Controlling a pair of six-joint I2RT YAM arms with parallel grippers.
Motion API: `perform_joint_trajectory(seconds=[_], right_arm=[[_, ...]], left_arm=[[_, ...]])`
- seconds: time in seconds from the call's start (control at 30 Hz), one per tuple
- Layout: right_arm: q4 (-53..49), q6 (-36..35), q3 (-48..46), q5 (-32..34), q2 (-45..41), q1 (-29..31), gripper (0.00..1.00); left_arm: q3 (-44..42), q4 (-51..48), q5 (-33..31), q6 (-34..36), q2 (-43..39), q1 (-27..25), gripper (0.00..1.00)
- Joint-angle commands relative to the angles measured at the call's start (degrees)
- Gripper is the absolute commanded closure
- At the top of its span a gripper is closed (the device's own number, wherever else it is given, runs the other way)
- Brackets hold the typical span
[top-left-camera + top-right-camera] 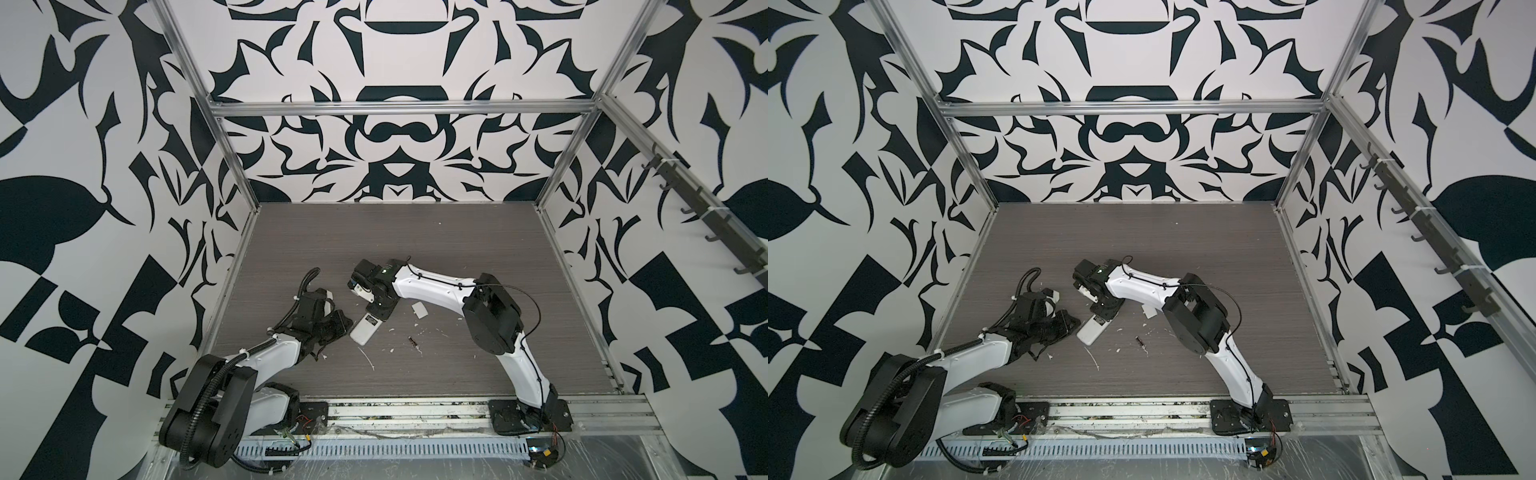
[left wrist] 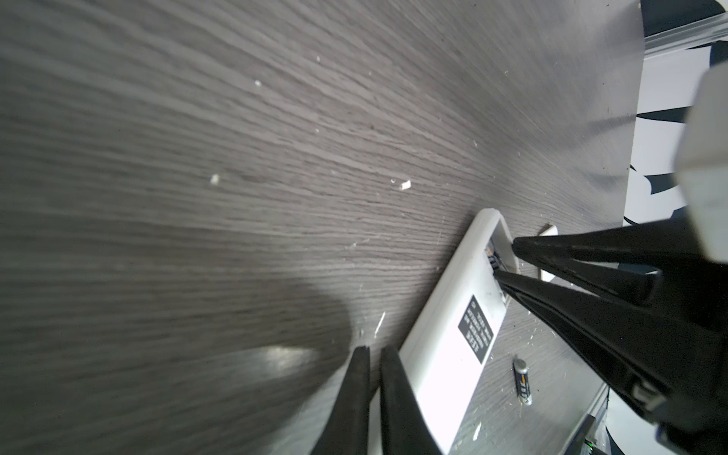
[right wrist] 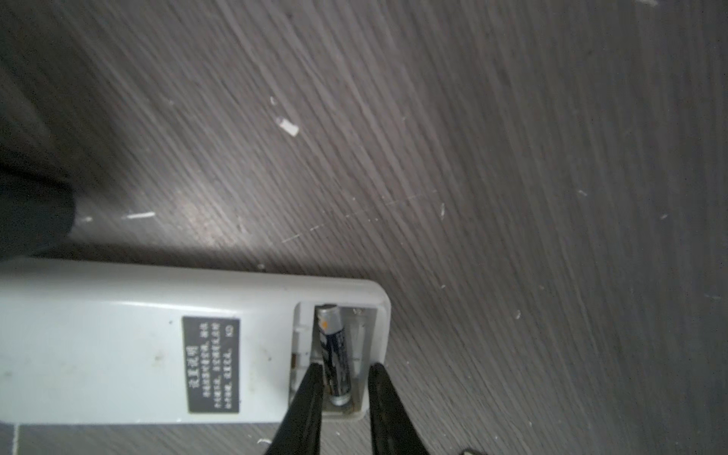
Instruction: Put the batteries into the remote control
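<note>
Battery (image 3: pixel 335 350) inside remote control (image 3: pixel 118 335) bay

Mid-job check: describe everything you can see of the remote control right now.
The remote control lies face down on the table, white plastic-looking back up, slightly smudged, with a black label. Its end compartment is uncovered: one battery lies inside, the slot beside it empty. The right gripper straddles that battery, jaws apart; the left gripper, shut, sits at the remote's long edge.
</note>
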Motion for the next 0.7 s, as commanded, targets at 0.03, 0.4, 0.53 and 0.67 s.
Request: perform_joint_trajectory(seconds=[0.03,0.4,0.53,0.67], right_arm=[[-0.27,-0.75,0.22,-0.82,-1.17,0.30,0.75],[-0.42,-2.58,0.49,1.33,1.17,0.54,0.78],[-1.56,-3.92,1.05,3.17,2.26,0.61,0.77],[-1.97,-4.61,1.35,5.87,3.11,1.13,0.69]], left_arm=[[0.65,-1.00,-0.43,0.65,0.40,-0.09,0.88],[0.70,-1.35,-0.50,0.62,0.27,-0.09,0.88],[0.78,-1.44,-0.52,0.62,0.16,-0.07,0.88],[0.76,-1.70,-0.51,0.63,-0.27,-0.09,0.88]])
